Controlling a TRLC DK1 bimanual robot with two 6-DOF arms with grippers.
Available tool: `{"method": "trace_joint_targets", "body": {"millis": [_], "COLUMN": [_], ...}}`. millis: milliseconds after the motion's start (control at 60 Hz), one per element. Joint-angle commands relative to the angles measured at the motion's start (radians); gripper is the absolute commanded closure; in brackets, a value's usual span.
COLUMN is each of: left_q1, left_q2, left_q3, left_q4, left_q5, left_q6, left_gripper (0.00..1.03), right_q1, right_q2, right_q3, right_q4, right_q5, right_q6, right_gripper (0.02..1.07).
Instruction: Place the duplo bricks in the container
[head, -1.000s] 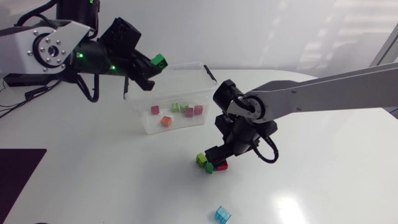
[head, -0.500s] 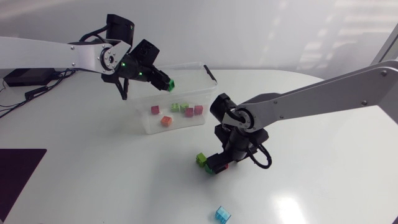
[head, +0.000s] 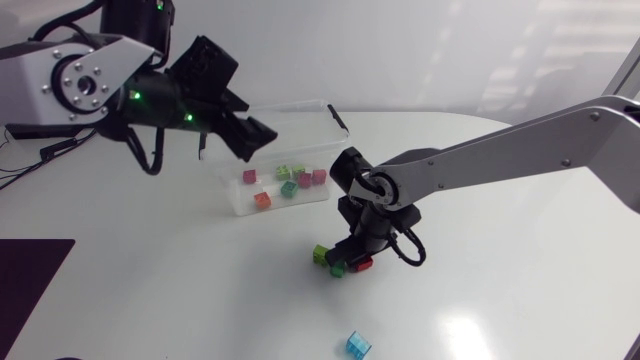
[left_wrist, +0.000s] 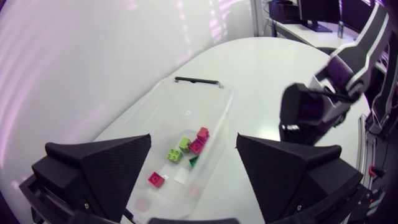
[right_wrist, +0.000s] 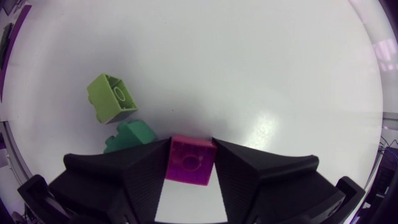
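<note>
The clear plastic container (head: 300, 128) stands at the back middle of the table with several small bricks inside. My left gripper (head: 254, 140) hovers open and empty over its left end; in the left wrist view the gripper (left_wrist: 193, 177) looks down on the container (left_wrist: 219, 107), where a magenta brick (left_wrist: 156, 179), a lime brick (left_wrist: 175, 155) and a pink one (left_wrist: 199, 145) lie. My right gripper (right_wrist: 191, 149) is down at the table, shut on a magenta brick (right_wrist: 189, 160). Beside it lie a lime brick (right_wrist: 112, 98) and a green brick (right_wrist: 129, 135).
A light blue brick (head: 357, 345) lies alone near the front edge. The lime brick (head: 321, 254) and green brick (head: 338, 268) sit just left of my right gripper (head: 352, 262). A black clip (left_wrist: 196, 80) runs along each of the container's left and right ends.
My left gripper opened and let its green brick drop into the container. My right gripper came down and shut on the magenta brick on the table.
</note>
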Motion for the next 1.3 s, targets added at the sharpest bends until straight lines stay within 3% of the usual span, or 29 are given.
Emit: {"method": "trace_joint_targets", "body": {"millis": [0, 33, 200, 467, 567, 683, 1050, 1200, 1283], "left_q1": [-0.037, -0.048, -0.097, -0.206, -0.238, -0.264, -0.305, -0.322, -0.33], "left_q2": [-0.033, -0.033, -0.004, 0.19, 0.276, 0.351, 0.535, 0.562, 0.575], "left_q3": [-0.112, -0.138, -0.244, -0.265, -0.219, -0.149, 0.095, 0.138, 0.138], "left_q4": [-0.081, -0.116, -0.101, 0.065, 0.077, 0.051, -0.177, -0.24, -0.262], "left_q5": [0.034, 0.042, 0.047, 0.044, 0.033, 0.008, -0.021, -0.019, -0.016], "left_q6": [0.097, 0.135, 0.221, 0.318, 0.375, 0.435, 0.559, 0.574, 0.583], "left_gripper": [0.06, 0.06, 0.06, 0.06, 0.06, 0.06, 0.07, 0.23, 0.49], "right_q1": [0.0, -0.003, -0.025, -0.057, -0.058, -0.058, -0.11, -0.112, -0.112], "right_q2": [-0.01, -0.024, -0.107, -0.185, -0.196, -0.21, -0.228, -0.193, -0.161], "right_q3": [-0.005, -0.003, 0.04, 0.213, 0.247, 0.246, 0.256, 0.344, 0.404], "right_q4": [0.003, -0.001, -0.037, -0.119, -0.13, -0.13, -0.112, -0.101, -0.099], "right_q5": [0.016, 0.017, 0.017, 0.013, 0.003, -0.009, -0.076, -0.073, -0.067], "right_q6": [0.011, 0.011, 0.017, 0.04, 0.041, 0.041, 0.023, 0.043, 0.06], "right_gripper": [0.84, 0.84, 0.84, 0.84, 0.84, 0.84, 0.84, 0.84, 0.83]}}
